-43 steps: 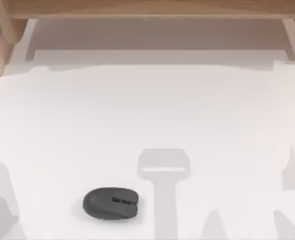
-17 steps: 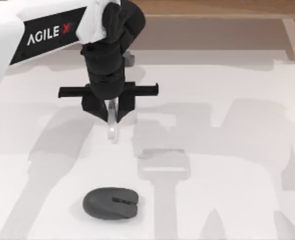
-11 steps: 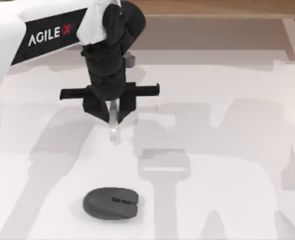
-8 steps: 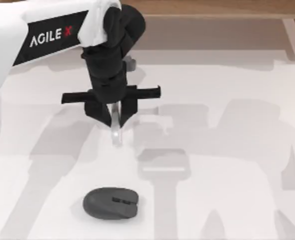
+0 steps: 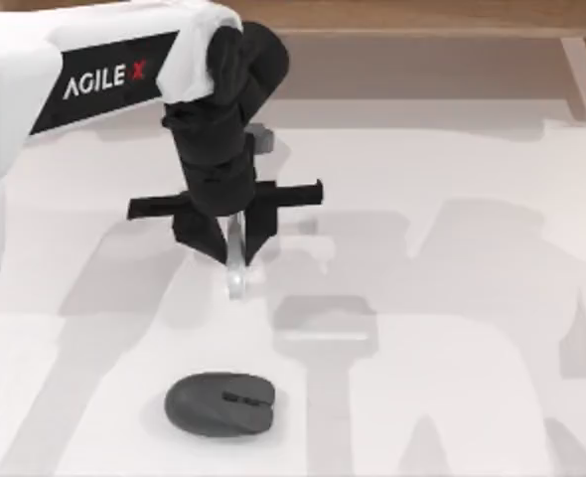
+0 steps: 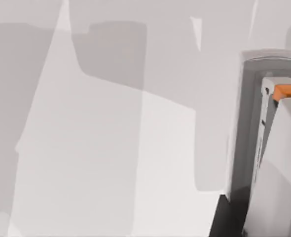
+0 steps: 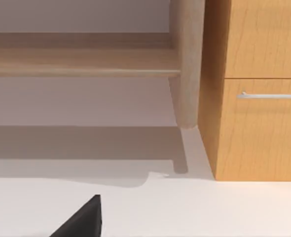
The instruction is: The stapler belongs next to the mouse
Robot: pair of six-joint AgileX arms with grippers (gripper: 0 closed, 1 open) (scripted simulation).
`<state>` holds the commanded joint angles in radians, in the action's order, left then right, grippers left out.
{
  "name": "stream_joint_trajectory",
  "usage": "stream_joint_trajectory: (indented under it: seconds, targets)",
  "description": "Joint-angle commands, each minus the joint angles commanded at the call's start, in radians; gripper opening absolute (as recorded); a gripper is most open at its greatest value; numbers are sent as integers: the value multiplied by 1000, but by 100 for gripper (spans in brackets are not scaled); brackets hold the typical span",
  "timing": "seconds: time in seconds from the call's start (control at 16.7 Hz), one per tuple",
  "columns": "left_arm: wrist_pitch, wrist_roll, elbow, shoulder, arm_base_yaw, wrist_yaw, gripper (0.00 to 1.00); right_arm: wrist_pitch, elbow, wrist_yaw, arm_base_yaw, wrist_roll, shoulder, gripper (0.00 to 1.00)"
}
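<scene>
A white table [image 5: 452,298] is carrying broad grey shadows, while a wooden shelf [image 5: 392,15] is running along its twelve o'clock edge. A wooden drawer cabinet [image 7: 254,89] with a metal handle [image 7: 271,95] is standing beside a pale post [image 7: 187,59].

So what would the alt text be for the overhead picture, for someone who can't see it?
A white and black AgileX robot arm reaches in from the left over a white table, its left gripper pointing down with a small pale object at its tip. A dark grey mouse lies nearer the front edge, apart from the gripper.
</scene>
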<state>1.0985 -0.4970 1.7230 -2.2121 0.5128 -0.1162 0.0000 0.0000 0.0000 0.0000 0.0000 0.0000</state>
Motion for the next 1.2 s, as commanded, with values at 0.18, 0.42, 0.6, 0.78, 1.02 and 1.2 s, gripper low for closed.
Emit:
stream_joint_trajectory:
  seconds: [0.18,0.42,0.6,0.78,1.02,1.2]
  targets:
    - [-36,9,-1,5,-2,46,0,0,0,0,0,0,0,100]
    - [-70,19,-22,-19,-5,100,0,0,0,0,0,0,0,100]
    - [-70,19,-24,-21,-6,101,0,0,0,0,0,0,0,100]
    - [-70,19,-24,-21,-6,101,15,0,0,0,0,0,0,100]
    - [-70,19,-24,-21,-6,101,45,0,0,0,0,0,0,100]
    - [-70,19,-24,-21,-6,101,68,0,0,0,0,0,0,100]
